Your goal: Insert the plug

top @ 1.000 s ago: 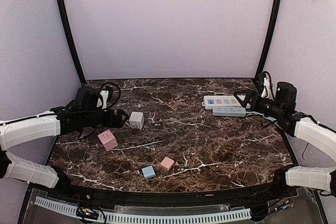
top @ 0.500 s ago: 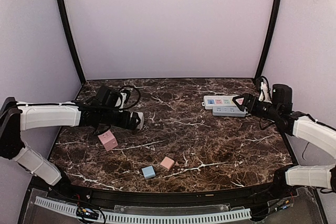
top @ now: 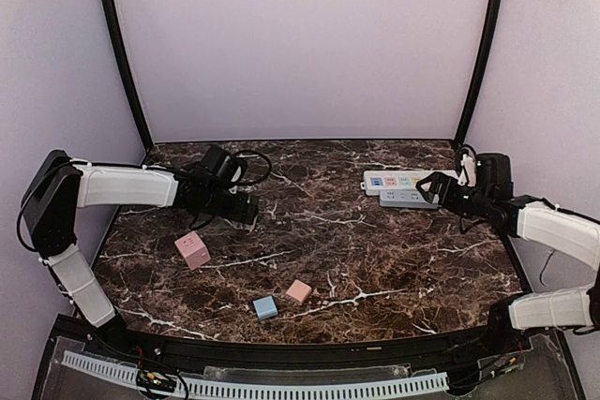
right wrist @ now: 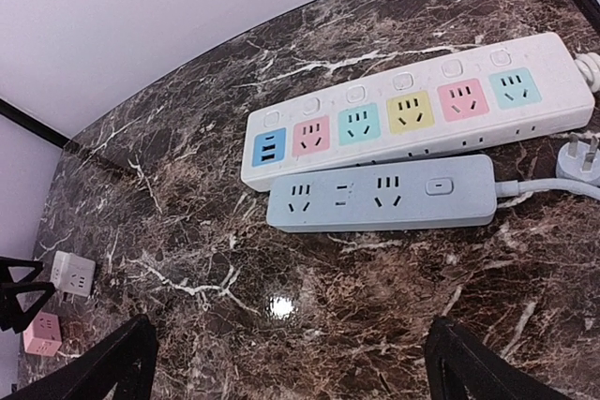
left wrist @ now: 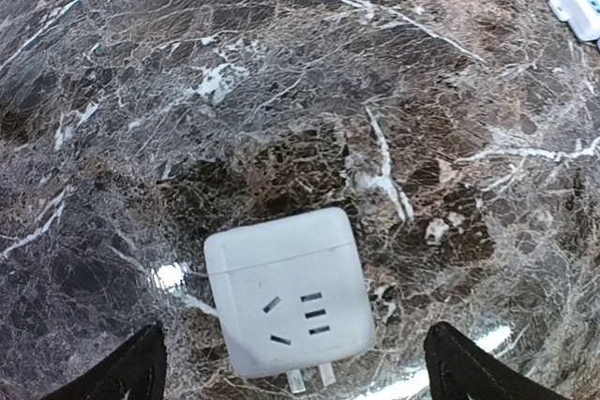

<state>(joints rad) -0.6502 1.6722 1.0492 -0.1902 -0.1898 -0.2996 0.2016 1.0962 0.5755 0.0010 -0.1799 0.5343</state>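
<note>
The white cube plug (left wrist: 289, 292) lies on the marble, socket face up, its prongs (left wrist: 309, 378) pointing toward the wrist camera. My left gripper (left wrist: 300, 372) is open, with the cube between its fingertips. In the top view the left gripper (top: 246, 205) hides the cube. The cube also shows in the right wrist view (right wrist: 73, 274). A white power strip with coloured sockets (right wrist: 412, 110) lies behind a blue-grey strip (right wrist: 380, 194) at the back right. My right gripper (top: 433, 186) is open and empty just in front of the strips.
A pink cube (top: 191, 250) lies on the left. A small pink cube (top: 299, 290) and a blue cube (top: 265, 306) lie near the front middle. A corded white plug (right wrist: 579, 158) lies right of the strips. Purple walls surround the table.
My left arm has swung right and forward until its open gripper straddles the white cube, hiding it from above. My right gripper has shifted slightly toward the strips.
</note>
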